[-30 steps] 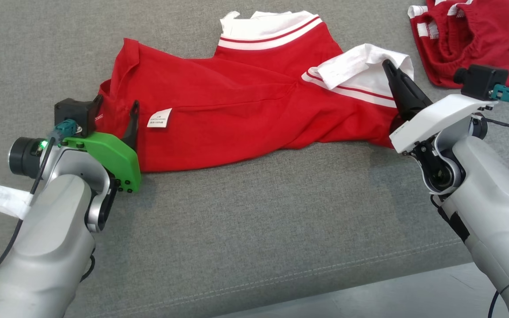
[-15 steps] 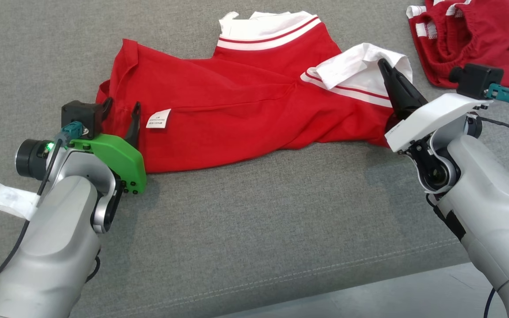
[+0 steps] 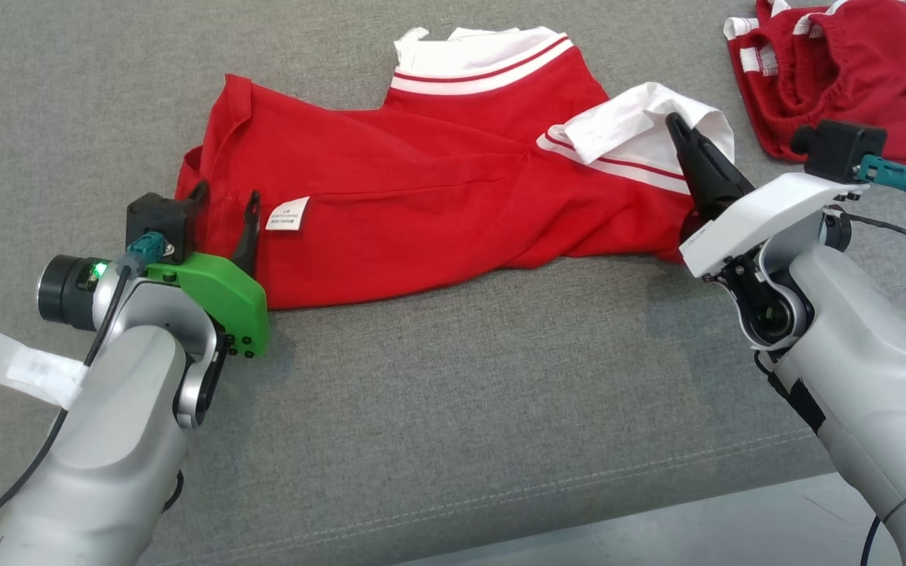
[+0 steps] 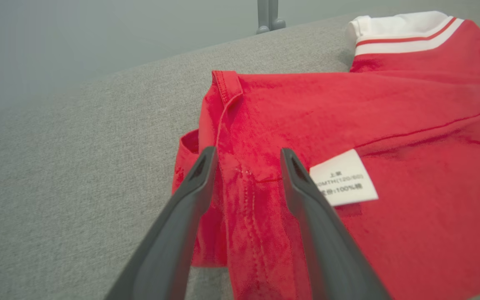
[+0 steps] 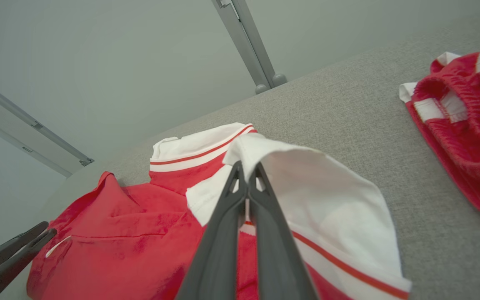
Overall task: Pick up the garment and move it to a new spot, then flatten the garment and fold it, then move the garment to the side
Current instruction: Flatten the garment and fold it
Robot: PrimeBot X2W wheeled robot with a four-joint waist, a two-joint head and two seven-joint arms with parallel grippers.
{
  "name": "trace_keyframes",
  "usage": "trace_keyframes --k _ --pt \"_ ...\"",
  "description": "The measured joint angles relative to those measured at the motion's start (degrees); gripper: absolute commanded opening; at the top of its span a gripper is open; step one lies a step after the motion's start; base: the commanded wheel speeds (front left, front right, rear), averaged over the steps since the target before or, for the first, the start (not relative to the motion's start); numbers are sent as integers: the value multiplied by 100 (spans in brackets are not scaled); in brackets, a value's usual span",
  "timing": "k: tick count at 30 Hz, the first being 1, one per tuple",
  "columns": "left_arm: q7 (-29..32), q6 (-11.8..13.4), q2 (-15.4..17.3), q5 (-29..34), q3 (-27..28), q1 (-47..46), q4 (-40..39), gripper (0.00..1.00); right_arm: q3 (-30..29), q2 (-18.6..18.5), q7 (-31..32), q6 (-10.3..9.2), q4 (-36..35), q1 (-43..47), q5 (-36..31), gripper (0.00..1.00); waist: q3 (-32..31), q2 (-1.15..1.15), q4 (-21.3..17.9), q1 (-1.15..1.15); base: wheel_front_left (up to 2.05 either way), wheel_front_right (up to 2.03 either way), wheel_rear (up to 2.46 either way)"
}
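Left gripper: fingers apart, astride left hem of red garment. Right gripper: fingers closed, pinching its raised white sleeve cuff.

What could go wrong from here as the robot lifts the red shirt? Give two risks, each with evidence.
1. The right gripper is shut on just the edge of the white cuff, so the shirt may slip free when lifted.
2. The left gripper stands open astride the folded hem; closing there could catch only one layer, leaving the shirt twisted.
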Motion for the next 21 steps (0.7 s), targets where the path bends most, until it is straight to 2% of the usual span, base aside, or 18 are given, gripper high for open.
trace_keyframes --k 8,13,18,21 --pt "20 18 -66 32 63 280 15 70 93 -25 -42 0 40 0 63 0 -62 0 23 0 0 0 0" --pt "67 19 -88 32 119 308 55 60 175 -22 -43 0 45 0 118 0 -103 0 14 0 0 0 0" --pt "68 20 -122 108 116 308 10 56 248 -27 -62 0 63 0 148 0 -143 0 -18 0 0 0 0" --pt "76 29 -133 193 107 308 -21 50 270 -36 -76 0 86 0 174 0 -166 0 -36 0 0 0 0"
